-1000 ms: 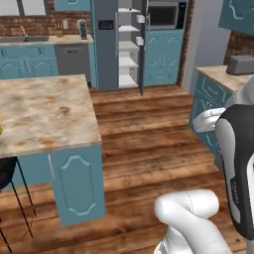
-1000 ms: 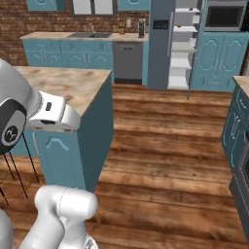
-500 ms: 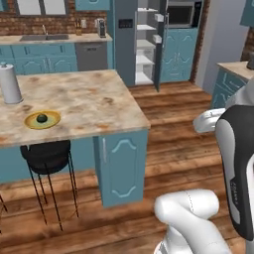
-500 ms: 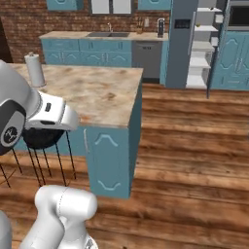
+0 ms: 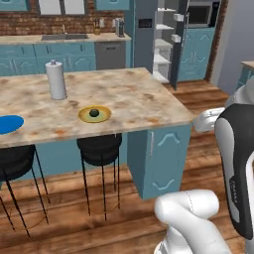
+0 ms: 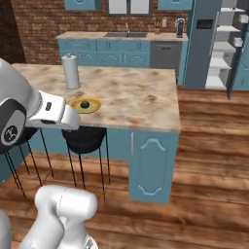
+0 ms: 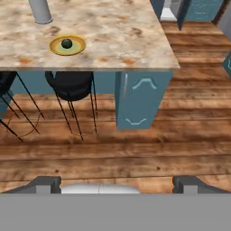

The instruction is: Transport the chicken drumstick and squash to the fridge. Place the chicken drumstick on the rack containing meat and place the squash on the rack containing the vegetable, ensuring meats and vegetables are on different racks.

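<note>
A small dark green round squash [image 5: 94, 113] [image 6: 85, 103] [image 7: 67, 43] lies on a yellow plate [image 5: 83, 117] [image 6: 95, 106] [image 7: 54, 47] on the marble island counter [image 5: 129, 96] [image 6: 141, 97]. The chicken drumstick is out of view. Across the room stands the slate-grey fridge [image 5: 145, 37] [image 6: 203, 44], one door swung open on white shelves [image 5: 163, 49] [image 6: 221, 46]. My gripper [image 7: 116, 182] is open with nothing between its fingers, well back from the island and above the wooden floor.
A paper towel roll [image 5: 56, 80] [image 6: 71, 72] stands on the island behind the plate, and a blue plate [image 5: 9, 124] lies at its left end. Black stools [image 5: 99, 149] [image 6: 83, 140] are tucked under the overhang. A back counter with a sink [image 5: 62, 37] runs along the brick wall.
The whole picture has shifted, so the base has moved: the island with the plate, squash and paper towel roll has come into view and the fridge lies further right. The gripper stays open.
</note>
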Controlling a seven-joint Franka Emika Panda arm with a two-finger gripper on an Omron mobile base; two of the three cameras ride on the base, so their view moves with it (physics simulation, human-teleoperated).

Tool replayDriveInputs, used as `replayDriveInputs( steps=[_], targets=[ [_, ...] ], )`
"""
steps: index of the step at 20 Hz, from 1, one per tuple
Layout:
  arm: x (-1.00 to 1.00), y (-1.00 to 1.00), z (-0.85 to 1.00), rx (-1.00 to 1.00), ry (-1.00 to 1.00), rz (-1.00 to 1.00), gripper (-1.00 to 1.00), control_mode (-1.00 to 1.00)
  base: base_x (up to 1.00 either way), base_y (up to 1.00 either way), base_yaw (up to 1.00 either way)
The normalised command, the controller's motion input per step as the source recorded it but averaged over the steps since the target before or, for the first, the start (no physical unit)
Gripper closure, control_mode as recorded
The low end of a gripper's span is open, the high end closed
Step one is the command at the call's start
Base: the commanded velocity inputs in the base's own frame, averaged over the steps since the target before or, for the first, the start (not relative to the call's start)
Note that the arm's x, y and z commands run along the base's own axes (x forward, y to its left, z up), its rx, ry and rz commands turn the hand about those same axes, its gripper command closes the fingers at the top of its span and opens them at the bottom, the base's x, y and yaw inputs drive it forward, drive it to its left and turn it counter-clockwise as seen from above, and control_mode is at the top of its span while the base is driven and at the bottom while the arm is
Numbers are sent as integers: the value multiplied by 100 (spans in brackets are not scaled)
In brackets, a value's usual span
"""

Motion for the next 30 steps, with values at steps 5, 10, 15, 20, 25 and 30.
replayDriveInputs(
  steps=[5,10,15,20,25,30],
  targets=[
    [0,0,0,0,0,0,-100,100,17,100,0],
    [0,0,0,0,0,0,-100,100,93,50,-1],
    [0,0,0,0,0,0,-100,100,100,0,0],
    [0,0,0,0,0,0,-100,100,100,20,0],
    [0,0,0,0,0,0,-100,100,100,1,5],
    [0,0,0,0,0,0,-100,100,100,0,16]
  ],
)
